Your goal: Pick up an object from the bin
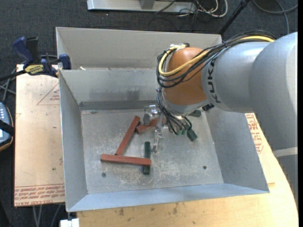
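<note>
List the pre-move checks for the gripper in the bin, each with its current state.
1. Gripper inside the bin, away from its walls: ok.
2. Nearest candidate identified: ok, the small dark green block lies just left of the gripper.
3. Candidate lies free: not ok. The flat reddish-brown stick lies across its lower half.
4. Room around the gripper: not ok, the short reddish-brown stick lies close on its upper left.
5. Gripper already carrying something: cannot tell, the wrist and cables hide it.
</note>
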Motion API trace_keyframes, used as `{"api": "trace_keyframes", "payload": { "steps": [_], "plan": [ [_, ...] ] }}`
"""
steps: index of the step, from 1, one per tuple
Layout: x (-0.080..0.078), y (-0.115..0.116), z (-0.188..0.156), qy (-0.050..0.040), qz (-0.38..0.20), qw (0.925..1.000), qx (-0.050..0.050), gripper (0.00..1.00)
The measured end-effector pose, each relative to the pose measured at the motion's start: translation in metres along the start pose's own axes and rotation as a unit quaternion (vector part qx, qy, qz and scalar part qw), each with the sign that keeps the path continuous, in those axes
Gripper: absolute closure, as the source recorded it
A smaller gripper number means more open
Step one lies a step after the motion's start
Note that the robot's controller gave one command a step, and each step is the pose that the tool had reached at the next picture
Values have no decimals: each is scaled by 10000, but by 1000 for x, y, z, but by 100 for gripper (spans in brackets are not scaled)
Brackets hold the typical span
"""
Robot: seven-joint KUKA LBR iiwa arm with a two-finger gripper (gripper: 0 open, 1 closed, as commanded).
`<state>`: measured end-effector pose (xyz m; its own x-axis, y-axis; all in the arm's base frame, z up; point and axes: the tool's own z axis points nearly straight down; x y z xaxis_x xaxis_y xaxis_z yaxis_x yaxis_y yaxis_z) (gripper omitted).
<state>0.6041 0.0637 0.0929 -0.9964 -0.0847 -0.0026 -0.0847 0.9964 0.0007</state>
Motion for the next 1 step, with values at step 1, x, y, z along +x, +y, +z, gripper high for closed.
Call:
{"api": "trace_keyframes", "payload": {
  "steps": [1],
  "plan": [
    [-4, 5, -3, -3, -70, 10000, -3, 0]
  ]
}}
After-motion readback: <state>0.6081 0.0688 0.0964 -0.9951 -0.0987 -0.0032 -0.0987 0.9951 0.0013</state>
